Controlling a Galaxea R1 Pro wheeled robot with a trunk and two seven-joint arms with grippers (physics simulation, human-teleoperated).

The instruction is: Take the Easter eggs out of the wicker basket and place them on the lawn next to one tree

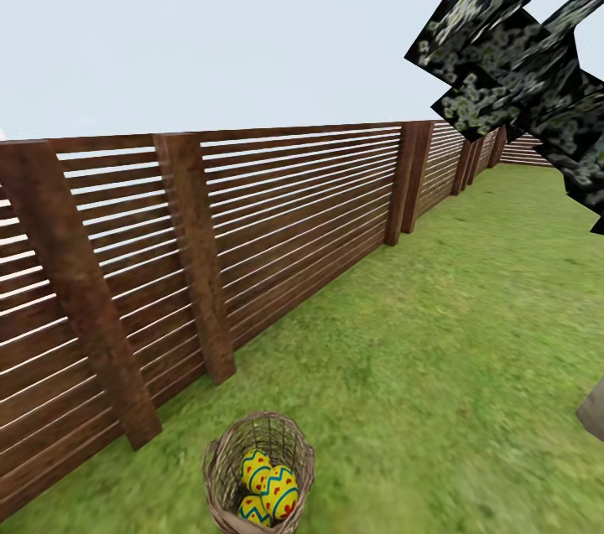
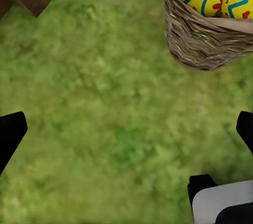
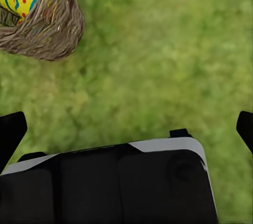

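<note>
Easter eggs (image 1: 268, 485) all sit in the wicker basket (image 1: 220, 467) on the lawn (image 1: 436, 349) beside the fence (image 1: 252, 215); both grippers hang spread and empty, ready for picking.

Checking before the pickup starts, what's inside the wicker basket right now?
The wicker basket holds three Easter eggs, yellow with blue zigzags and red marks. Their undersides and the basket's bottom are covered.

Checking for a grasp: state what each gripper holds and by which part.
Nothing is held. Both grippers' jaws stand open over grass; the eggs lie in the wicker basket.
</note>
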